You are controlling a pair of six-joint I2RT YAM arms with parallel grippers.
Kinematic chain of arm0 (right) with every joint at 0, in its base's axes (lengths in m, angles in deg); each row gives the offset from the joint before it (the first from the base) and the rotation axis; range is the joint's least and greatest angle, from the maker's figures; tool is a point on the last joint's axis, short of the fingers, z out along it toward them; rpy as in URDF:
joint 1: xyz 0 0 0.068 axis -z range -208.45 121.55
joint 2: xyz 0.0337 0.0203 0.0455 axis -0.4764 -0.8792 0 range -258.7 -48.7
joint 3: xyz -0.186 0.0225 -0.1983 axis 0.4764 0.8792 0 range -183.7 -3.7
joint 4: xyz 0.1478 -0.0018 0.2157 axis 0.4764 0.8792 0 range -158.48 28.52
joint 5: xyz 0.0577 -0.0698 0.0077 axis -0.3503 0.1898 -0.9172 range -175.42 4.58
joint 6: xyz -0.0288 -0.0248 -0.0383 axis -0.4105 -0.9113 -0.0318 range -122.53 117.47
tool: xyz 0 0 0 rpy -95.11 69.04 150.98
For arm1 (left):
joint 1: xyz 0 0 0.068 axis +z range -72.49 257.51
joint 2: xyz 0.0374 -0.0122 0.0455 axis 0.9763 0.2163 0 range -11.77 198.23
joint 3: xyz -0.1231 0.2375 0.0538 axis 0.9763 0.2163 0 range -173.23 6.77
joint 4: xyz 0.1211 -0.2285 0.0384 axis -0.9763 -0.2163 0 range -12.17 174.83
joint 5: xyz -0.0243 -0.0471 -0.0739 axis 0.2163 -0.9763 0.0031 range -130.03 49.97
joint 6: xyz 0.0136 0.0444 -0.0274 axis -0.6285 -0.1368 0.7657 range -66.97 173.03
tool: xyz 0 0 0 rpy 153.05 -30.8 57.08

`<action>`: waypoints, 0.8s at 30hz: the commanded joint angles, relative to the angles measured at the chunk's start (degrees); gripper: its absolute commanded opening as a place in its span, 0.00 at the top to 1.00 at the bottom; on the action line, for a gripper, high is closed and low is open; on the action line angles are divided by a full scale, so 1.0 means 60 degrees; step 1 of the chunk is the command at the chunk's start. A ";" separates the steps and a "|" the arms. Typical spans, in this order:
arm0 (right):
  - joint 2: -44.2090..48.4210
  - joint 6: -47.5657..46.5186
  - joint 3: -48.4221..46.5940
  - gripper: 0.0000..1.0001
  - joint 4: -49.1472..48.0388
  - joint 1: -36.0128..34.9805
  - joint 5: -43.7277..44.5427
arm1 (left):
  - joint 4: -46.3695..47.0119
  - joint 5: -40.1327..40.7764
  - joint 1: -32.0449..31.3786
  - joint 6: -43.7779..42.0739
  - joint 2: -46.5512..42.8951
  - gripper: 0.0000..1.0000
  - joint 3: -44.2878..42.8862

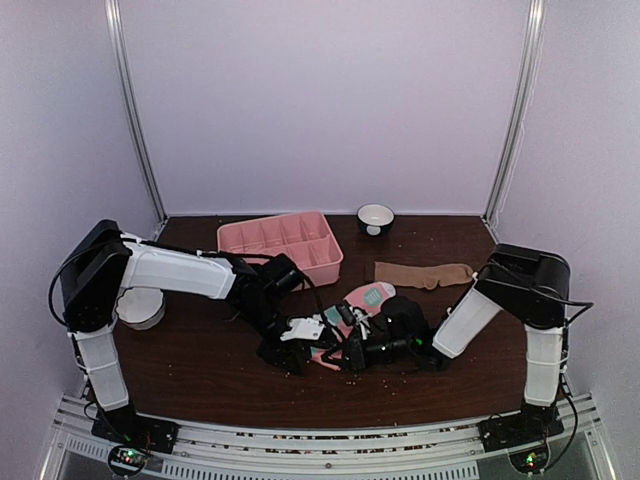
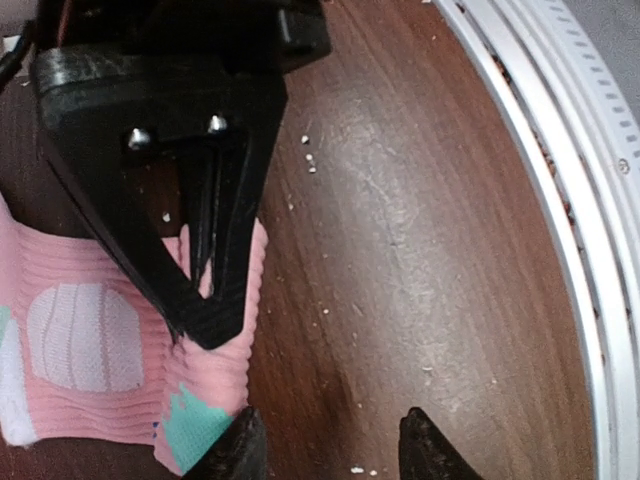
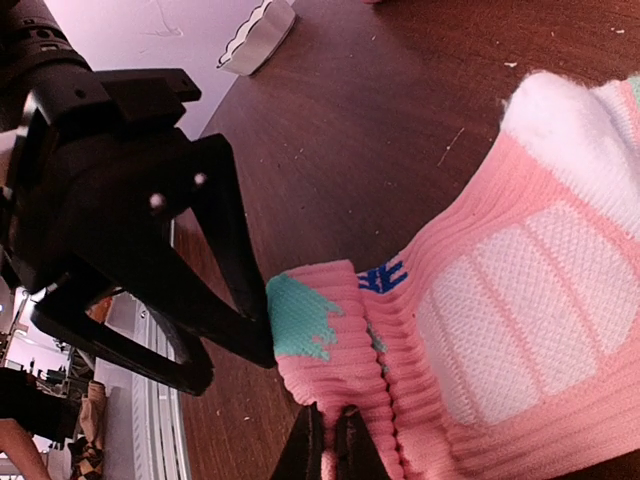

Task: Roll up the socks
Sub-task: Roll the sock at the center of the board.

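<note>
Top external view: a dark wood-grain table (image 1: pixel 200 370) dotted with pale crumbs carries everything. A pink plastic tray (image 1: pixel 325 255) sits at the back, a rectangle split into rows of small square compartments. Its cells look empty from here.

The pink sock (image 1: pixel 365 298) lies at the table's middle, between the two arms. It is a ribbed knit with white mesh panels, teal patches and a fluffy white end, and its near end is curled over on itself. The tan sock (image 1: pixel 423 274) lies flat and stretched out to its right, almost touching it, smooth and plain.

A white bowl (image 1: pixel 140 310) stands at the left, partly under the left arm, and the right wrist view shows its scalloped rim. A small round dark bowl (image 1: pixel 375 217) with a white inside stands beside the tray's far right corner.

The right gripper (image 3: pixel 325 450) is pinched tight on the curled pink fold. The left gripper (image 2: pixel 330 455) has its fingers apart, one tip against the teal patch, the other over bare wood.
</note>
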 commanded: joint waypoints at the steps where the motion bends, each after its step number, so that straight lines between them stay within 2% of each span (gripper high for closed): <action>1: -0.0849 0.0565 0.0662 1.00 0.2294 0.0265 0.0121 | 0.1050 0.0917 -0.0134 -0.0157 0.0299 0.55 -0.0355; 14: -0.0814 0.0371 0.0549 1.00 0.3047 0.0426 0.0070 | 0.1499 0.1288 -0.0198 -0.0048 0.0108 0.56 -0.0458; 24: -0.0864 0.0274 0.0461 1.00 0.3223 0.0464 0.0143 | 0.1402 0.0464 -0.0162 0.0107 -0.0210 0.58 -0.0359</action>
